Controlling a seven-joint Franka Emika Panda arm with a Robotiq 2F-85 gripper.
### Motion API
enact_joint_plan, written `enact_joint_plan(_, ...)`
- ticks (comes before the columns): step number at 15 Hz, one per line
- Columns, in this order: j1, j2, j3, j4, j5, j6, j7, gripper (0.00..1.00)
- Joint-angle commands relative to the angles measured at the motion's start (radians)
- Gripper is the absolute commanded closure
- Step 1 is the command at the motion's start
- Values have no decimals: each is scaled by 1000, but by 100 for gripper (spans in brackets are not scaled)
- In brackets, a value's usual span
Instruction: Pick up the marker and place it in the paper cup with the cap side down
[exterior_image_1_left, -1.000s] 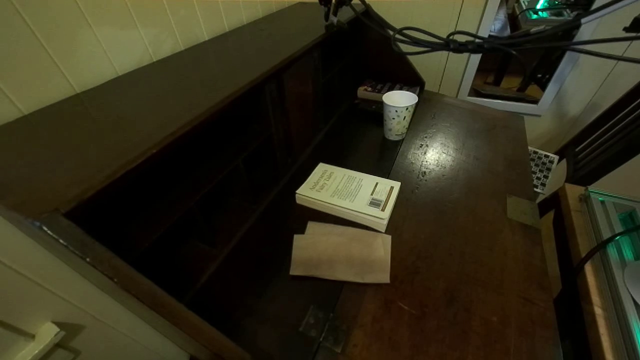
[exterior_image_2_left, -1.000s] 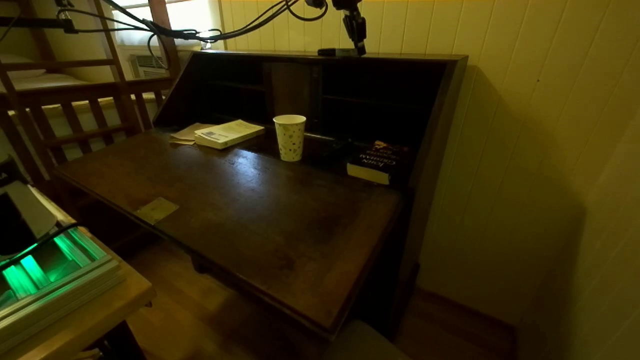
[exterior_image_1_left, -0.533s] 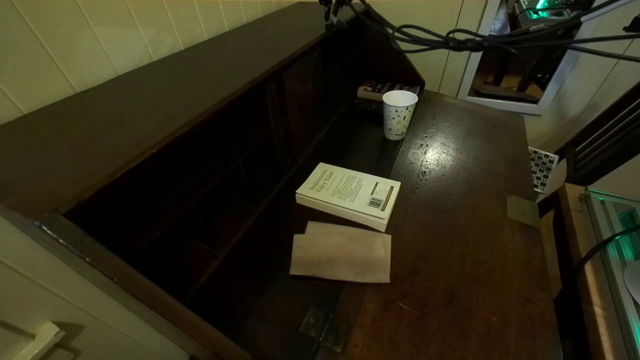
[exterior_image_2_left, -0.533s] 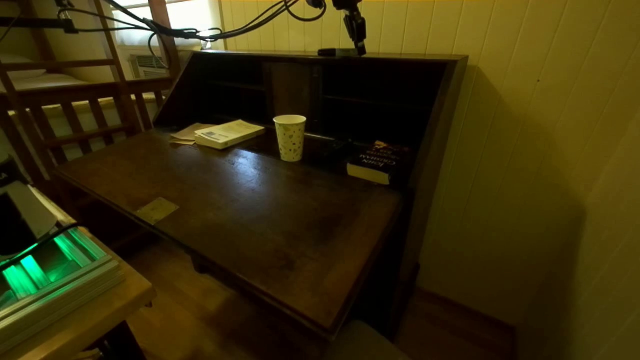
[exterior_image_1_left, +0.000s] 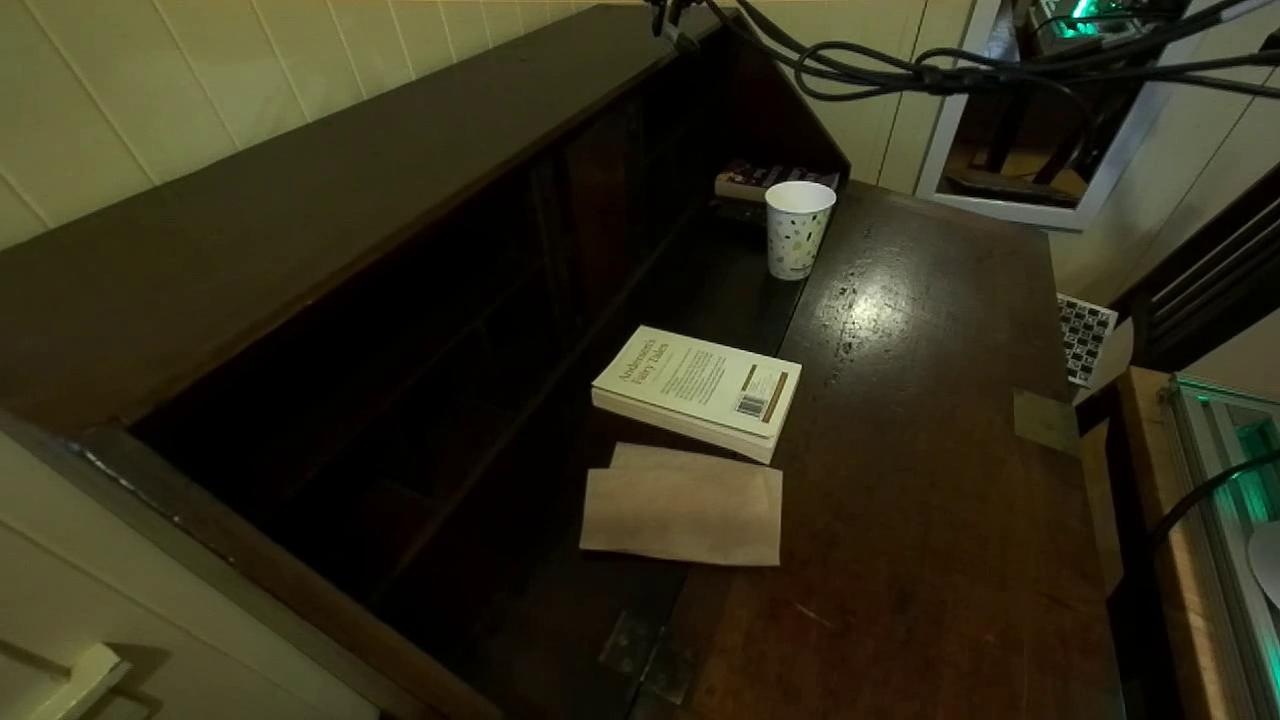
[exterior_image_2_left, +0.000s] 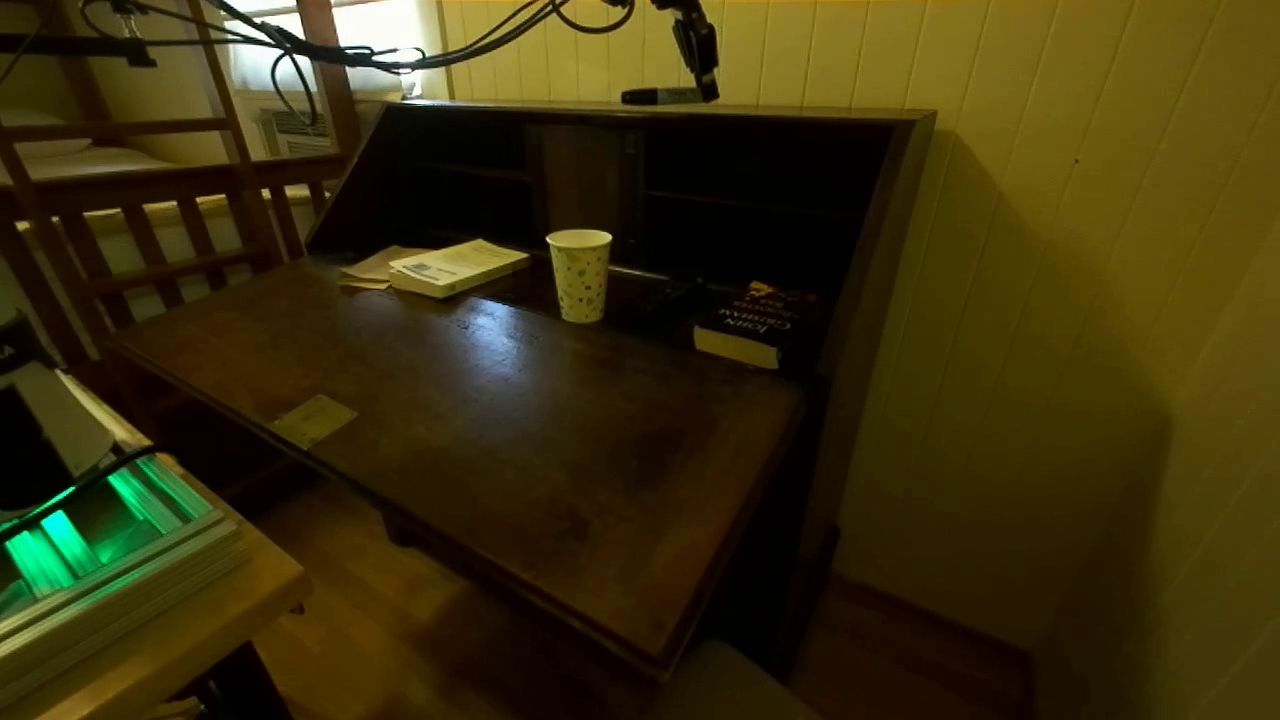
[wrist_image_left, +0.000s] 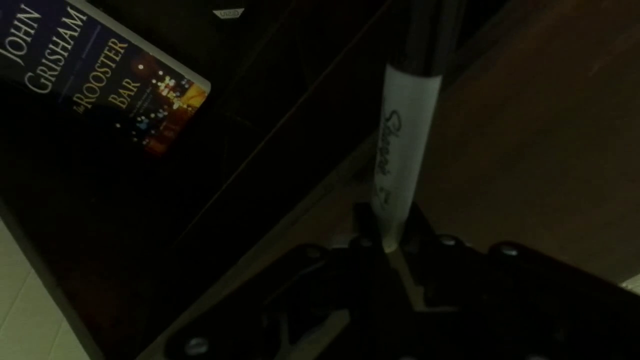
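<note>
Black two-fingered gripper (wrist_image_left: 390, 227): is clamping a slim white-barrelled marker (wrist_image_left: 406, 145), its fingertips pinching the end opposite the dark cap (wrist_image_left: 431, 40).
Cap end: is pointing away from the gripper, running off the top of the wrist view.
Marker location: in an exterior view it is pointing roughly level, close to the top edge of a dark-brown wooden desk (exterior_image_2_left: 480, 430); can't tell whether it is touching the wood.
White tapered paper cup (exterior_image_2_left: 579, 280), speckled print: is standing upright on the desk, mouth facing up, well apart from the marker.
White rectangular Andersen's Fairy Tales paperback (exterior_image_1_left: 700, 390): is lying flat near the cup, barcode side facing up.
Tan flat paper sheets (exterior_image_1_left: 685, 510): are lying just beside that paperback; can't tell if they're touching.
Dark-blue John Grisham paperback (wrist_image_left: 107, 75), The Rooster Bar: is lying flat toward one end of the desk; the cup is standing between the two paperbacks.
Black looped cables (exterior_image_1_left: 930, 78): are sagging across the top of both exterior views.
</note>
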Motion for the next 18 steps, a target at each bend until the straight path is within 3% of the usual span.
enact_joint_plan(1, 44, -138, -25, -209, -46, 106, 17, 96)
enact_joint_plan(11, 78, -360, -32, -609, -45, 446, 23, 96)
enact_joint_plan(17, 82, -457, -42, -775, -70, 543, 45, 96)
enact_joint_plan(18, 70, -477, -26, -791, -33, 513, 10, 96)
